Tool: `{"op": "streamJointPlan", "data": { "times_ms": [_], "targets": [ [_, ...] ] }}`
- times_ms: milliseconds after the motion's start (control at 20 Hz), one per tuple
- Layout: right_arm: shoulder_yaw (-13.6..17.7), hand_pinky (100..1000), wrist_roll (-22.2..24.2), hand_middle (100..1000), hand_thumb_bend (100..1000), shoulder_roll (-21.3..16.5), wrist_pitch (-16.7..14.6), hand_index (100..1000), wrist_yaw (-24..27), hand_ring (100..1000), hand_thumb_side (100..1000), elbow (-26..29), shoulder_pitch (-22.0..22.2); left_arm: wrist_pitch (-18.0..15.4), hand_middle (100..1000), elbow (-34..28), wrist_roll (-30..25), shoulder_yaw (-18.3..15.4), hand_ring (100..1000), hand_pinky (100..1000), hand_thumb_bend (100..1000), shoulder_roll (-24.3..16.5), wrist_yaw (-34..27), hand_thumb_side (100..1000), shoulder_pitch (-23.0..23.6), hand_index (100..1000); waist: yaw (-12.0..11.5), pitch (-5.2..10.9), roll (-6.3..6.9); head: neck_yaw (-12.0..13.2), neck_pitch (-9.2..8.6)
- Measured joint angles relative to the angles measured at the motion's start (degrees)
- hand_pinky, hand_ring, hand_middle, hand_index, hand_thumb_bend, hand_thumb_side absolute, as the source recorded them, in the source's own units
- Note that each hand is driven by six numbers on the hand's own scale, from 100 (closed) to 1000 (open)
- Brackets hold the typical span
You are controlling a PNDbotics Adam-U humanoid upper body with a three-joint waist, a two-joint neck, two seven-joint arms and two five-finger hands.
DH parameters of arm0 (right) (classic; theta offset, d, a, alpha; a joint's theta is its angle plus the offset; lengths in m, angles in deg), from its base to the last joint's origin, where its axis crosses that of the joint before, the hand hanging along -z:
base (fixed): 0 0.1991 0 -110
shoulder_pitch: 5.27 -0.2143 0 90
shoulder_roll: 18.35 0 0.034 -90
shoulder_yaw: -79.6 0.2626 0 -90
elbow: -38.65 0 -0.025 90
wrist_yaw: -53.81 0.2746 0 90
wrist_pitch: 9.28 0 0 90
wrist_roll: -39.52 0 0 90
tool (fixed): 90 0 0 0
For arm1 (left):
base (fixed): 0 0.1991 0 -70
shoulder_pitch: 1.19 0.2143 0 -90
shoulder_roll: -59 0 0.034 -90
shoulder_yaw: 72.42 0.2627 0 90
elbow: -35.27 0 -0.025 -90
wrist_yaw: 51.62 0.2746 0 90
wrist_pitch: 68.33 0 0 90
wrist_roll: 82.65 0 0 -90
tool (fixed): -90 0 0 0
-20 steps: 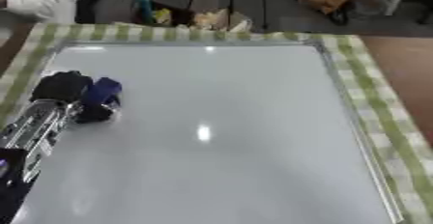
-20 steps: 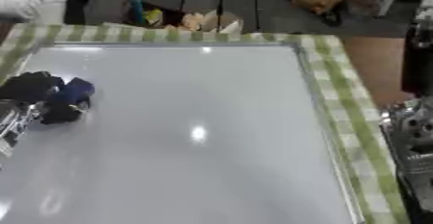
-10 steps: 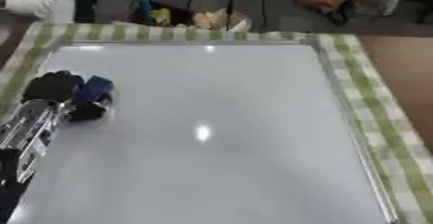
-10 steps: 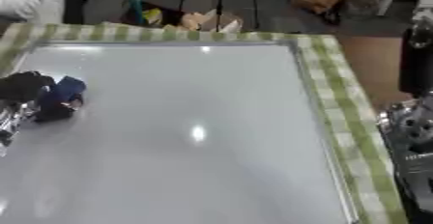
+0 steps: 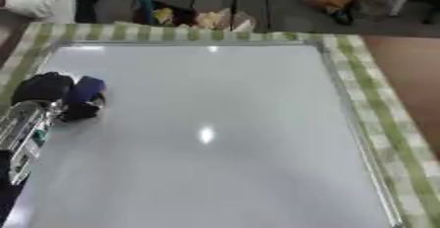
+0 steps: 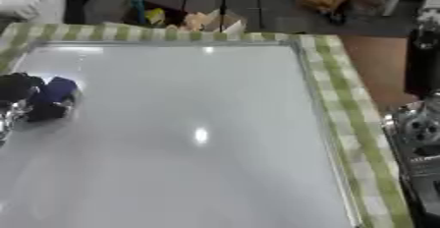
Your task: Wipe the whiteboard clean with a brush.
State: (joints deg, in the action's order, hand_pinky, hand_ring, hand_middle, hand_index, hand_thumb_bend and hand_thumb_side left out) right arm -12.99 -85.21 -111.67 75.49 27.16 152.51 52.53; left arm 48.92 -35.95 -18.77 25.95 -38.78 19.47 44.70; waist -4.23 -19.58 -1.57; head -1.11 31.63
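At the left edge of the whiteboard [image 5: 223,138], the robot's left hand [image 5: 47,88] lies with its black fingers curled around a blue brush [image 5: 84,92], which sits just to the right of the hand and touches the board. The brush's blue top faces up; a darker part below it, against the board, is partly hidden by the fingers. The silver and black left forearm [image 5: 21,128] runs from the lower left corner up to the hand, lying along the board's left side.

The whiteboard covers most of the surface, its silver frame [image 5: 343,99] running along the far and right sides. The board looks plain white, with a small bright glare near its middle and another by the far edge; no marks can be made out on it. Under the board, a green and white checked cloth [image 5: 382,109] shows as a border along the far and right sides.

In the right eye view, part of the right arm [image 6: 421,148], silver and black, rises at the right edge, off the board and well apart from the brush. Its hand does not show in either view.

Beyond the far edge, the floor holds yellow and orange items too blurred to name.
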Motion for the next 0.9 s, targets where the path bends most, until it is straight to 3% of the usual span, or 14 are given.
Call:
{"op": "streamJointPlan", "data": {
  "times_ms": [900],
  "targets": [
    [-0.3,821,0.2,716,100,0.0,-0.2,829,0.0,888,1000,0.0,0.3,0.9,442,0.4,-0.7,-1.5,373,100,100,-0.9,0.7,798,0.2,700,-0.1,0.00,0.03,0.0,-0.01]
  ]
}}
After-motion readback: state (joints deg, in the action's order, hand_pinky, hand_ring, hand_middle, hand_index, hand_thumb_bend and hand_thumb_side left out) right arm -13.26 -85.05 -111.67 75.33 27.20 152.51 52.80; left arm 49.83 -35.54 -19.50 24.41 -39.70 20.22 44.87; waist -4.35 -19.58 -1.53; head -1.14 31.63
